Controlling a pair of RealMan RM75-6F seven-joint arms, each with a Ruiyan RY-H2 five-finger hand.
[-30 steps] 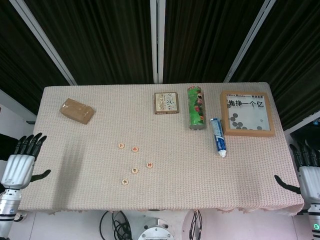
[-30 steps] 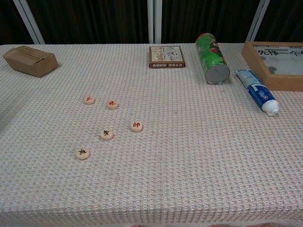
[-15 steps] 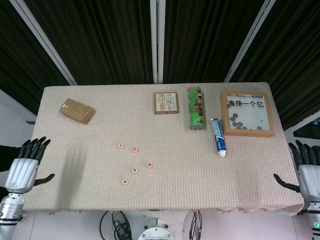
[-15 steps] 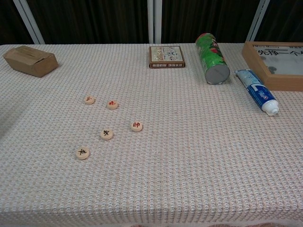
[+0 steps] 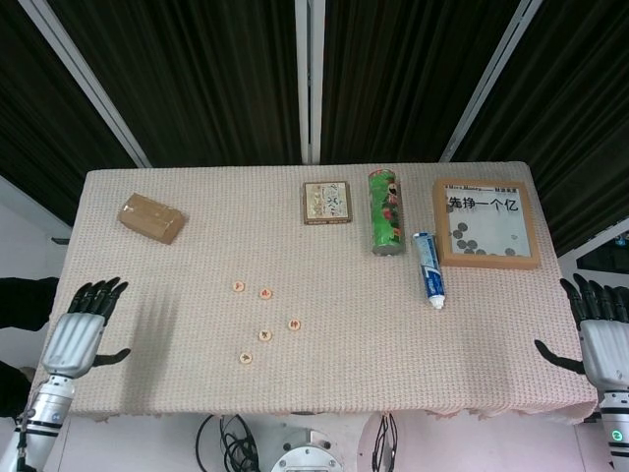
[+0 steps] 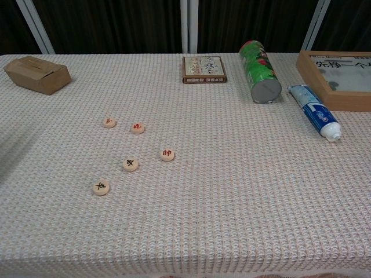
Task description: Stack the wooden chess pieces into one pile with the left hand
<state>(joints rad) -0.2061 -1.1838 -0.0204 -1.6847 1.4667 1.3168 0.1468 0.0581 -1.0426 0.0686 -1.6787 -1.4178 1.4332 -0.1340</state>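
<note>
Chess pieces point(image 6: 132, 156) lay scattered, none stacked.
We held our left hand point(image 5: 77, 337) and right hand point(image 5: 601, 339) empty, fingers spread.

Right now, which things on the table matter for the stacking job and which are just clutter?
Job:
five wooden chess pieces, flat and apart, none stacked
left hand, open at the table edge

Clutter:
cardboard box
small square box
green can, lying down
toothpaste tube
framed picture
right hand, open
</note>
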